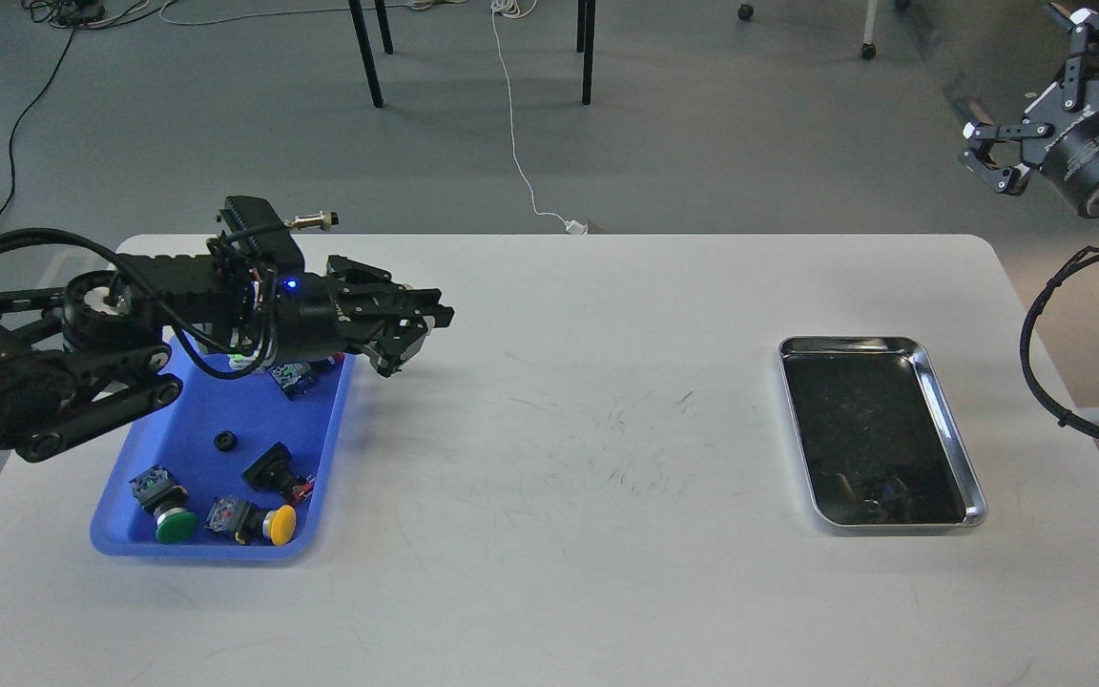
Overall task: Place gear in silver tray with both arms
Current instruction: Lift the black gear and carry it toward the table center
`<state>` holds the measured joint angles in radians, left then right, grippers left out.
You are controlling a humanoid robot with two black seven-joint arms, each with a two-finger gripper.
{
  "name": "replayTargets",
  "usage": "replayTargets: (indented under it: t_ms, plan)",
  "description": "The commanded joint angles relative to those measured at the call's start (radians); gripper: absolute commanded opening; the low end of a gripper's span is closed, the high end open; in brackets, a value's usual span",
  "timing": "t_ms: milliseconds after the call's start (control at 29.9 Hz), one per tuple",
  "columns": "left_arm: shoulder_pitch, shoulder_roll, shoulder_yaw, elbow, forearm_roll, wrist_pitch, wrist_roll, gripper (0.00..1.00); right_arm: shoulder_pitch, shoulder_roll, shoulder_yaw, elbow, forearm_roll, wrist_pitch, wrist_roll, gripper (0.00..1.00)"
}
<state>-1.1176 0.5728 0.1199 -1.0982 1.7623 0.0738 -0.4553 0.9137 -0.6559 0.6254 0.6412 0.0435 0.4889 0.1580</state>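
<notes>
A small black gear (222,441) lies in the blue tray (189,412) at the left of the table. The silver tray (869,420) lies at the right of the table and holds nothing. My left gripper (413,336) hangs above the table just right of the blue tray's far right corner, pointing right. It is dark, and its fingers are nearly closed; I cannot tell whether they hold anything. My right gripper (1046,91) is open and empty, raised high beyond the table's far right corner, well away from the silver tray.
The blue tray also holds several push-button switches, among them a green one (168,520), a yellow one (268,523) and a black one (273,470). Chair legs (368,57) and a white cable (511,124) are on the floor behind the white table (559,458).
</notes>
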Motion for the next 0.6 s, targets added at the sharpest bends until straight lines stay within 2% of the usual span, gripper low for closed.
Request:
replayTargets:
  t_ms: [0, 167, 368, 568]
  plan:
    - [-0.018, -0.163, 0.004, 0.015, 0.069, -0.012, 0.056, 0.1, 0.031, -0.044, -0.004, 0.012, -0.034, 0.0, -0.008, 0.99]
    - [-0.008, -0.327, 0.036, 0.086, 0.075, -0.019, 0.063, 0.1, 0.096, -0.059, -0.027, 0.009, -0.047, 0.0, -0.012, 0.99]
    - [-0.002, -0.448, 0.109, 0.148, 0.075, -0.019, 0.064, 0.11, 0.16, -0.044, -0.075, 0.018, -0.048, 0.0, -0.031, 0.99]
    - [0.008, -0.548, 0.11, 0.234, 0.075, -0.019, 0.066, 0.11, 0.226, 0.073, -0.182, 0.022, -0.048, 0.0, -0.044, 0.99]
